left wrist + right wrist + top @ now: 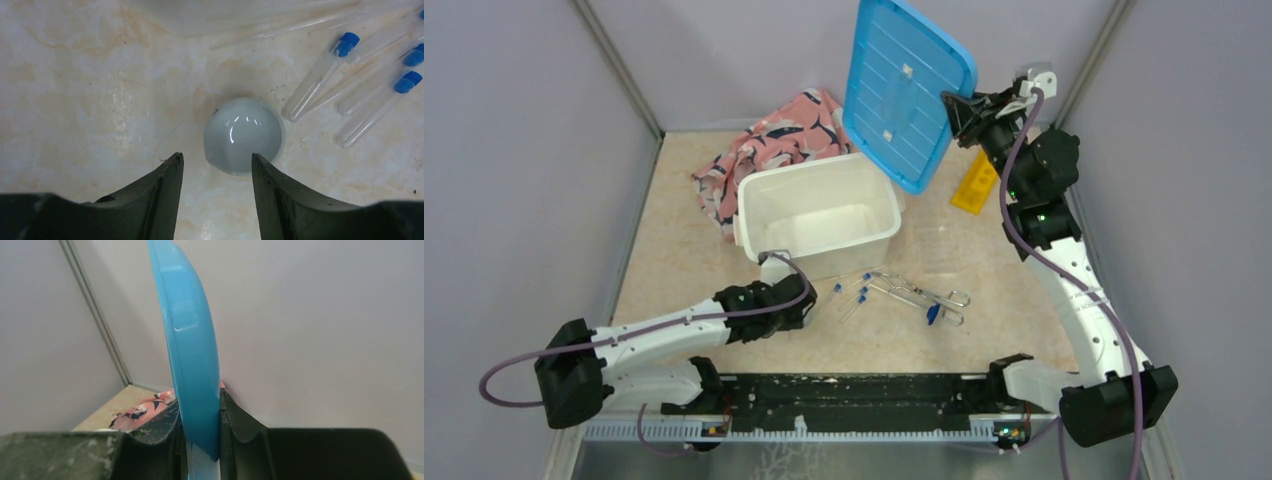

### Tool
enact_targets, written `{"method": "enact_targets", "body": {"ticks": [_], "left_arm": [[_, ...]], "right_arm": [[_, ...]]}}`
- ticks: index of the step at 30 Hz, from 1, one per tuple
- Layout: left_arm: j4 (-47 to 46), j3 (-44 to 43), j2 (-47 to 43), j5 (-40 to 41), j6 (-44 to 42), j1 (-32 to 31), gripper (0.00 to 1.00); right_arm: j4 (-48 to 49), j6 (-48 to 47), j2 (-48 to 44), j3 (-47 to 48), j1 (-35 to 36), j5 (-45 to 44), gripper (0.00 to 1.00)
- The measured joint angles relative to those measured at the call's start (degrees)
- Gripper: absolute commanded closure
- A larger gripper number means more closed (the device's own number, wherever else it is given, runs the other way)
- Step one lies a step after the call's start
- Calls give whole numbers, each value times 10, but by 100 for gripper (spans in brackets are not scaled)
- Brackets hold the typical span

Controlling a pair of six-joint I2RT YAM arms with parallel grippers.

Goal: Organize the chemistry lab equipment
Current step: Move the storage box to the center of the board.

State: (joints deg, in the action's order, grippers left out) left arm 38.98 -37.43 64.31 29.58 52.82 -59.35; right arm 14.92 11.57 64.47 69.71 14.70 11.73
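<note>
The left claw is hanging low over the counter with its two dark fingers spread apart and gripping nothing. In the left wrist view the small whitish bowl is sitting on the counter at the centre of the frame, just past the fingertips and slightly toward the right finger, whose tip is overlapping the bowl's lower edge. Whether they are touching cannot be told. To the upper right of that frame, four thin clear tubes with blue caps are lying side by side on the counter, near the bowl but apart from it.

In the top view, this claw is sitting at lower centre-left, just below the front wall of the open white bin. To its right, the silver tongs are lying flat beside the tubes.

The right claw is reaching into the upper right of the top view and pinching the edge of the blue lid, its fingers pressing both faces. The lid is standing nearly upright above the bin's far right corner. Below the lid and to its right, the yellow holed rack is lying on the counter. The pink patterned cloth is bunching behind the bin at upper centre-left.
</note>
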Motion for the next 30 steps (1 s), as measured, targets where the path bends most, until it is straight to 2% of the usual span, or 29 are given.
{"method": "enact_targets", "body": {"ticks": [12,17,24,30], "left_arm": [[-85,35,1,11,21,40,46],[-95,34,2,2,38,42,51],[-50,29,-47,-8,68,38,52],[4,-34,-68,14,70,24,53]], "right_arm": [[0,0,0,0,0,1,100],[0,0,0,0,0,2,100],[0,0,0,0,0,5,100],[0,0,0,0,0,6,100]]}}
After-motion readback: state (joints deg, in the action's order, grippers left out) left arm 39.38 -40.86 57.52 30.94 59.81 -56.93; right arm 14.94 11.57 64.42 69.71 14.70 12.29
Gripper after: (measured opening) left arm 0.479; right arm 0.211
